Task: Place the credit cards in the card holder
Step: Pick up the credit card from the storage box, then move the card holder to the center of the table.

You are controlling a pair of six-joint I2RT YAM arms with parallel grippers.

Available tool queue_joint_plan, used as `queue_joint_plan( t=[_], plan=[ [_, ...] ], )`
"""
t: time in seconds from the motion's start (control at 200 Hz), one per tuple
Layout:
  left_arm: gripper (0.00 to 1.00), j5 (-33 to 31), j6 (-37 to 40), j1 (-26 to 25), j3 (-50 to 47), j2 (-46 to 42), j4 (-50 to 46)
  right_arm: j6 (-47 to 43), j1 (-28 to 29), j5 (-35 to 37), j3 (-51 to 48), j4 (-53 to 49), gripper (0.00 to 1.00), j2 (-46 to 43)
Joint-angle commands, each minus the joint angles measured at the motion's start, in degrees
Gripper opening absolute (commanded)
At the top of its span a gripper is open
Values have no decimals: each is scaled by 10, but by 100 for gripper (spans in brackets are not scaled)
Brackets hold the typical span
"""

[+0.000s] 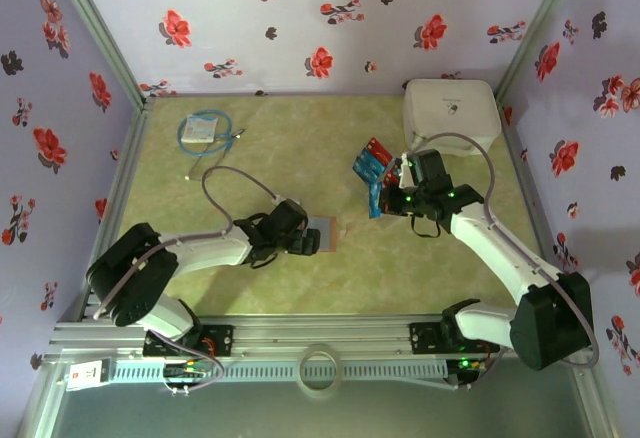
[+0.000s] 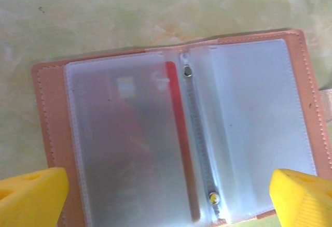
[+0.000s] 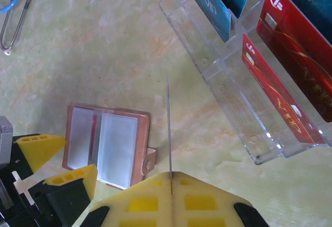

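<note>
Left jaws are hovering wide over the card holder [image 3: 106, 146] lying open on the table [image 1: 380, 278], while right jaws are gripping one card [image 3: 168, 128], needing squaring with a free pocket's mouth.

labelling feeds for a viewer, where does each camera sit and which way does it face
top external: above and behind the arm bases, looking down on the table; shows both arms, left gripper and right gripper.
left wrist: on the left arm, looking straight down at the open card holder; its yellow fingertips sit wide apart at the bottom corners.
right wrist: on the right arm, looking past its shut fingers, which pinch a credit card edge-on, toward the clear tray.
shared: both wrist views show the card holder.
</note>
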Motion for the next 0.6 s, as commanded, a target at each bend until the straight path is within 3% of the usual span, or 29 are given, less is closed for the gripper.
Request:
queue_joint_plan(
  t=[0.0,0.185,0.35,0.595],
  plan=[
    [100,-22,-21,-12,12,-2,0,12,-5,-17,-11,20,0,-4],
    [100,-34,-33,-19,8,-18,-2,19,-6,-35,-19,37,0,5],
    [100,-84,-33,-15,15,-34,-53,26,-6,-46,-29,48,0,4],
    [100,-84,-27,-7,14,-9,-49,29,-6,-50,-33,52,0,2]
  ],
)
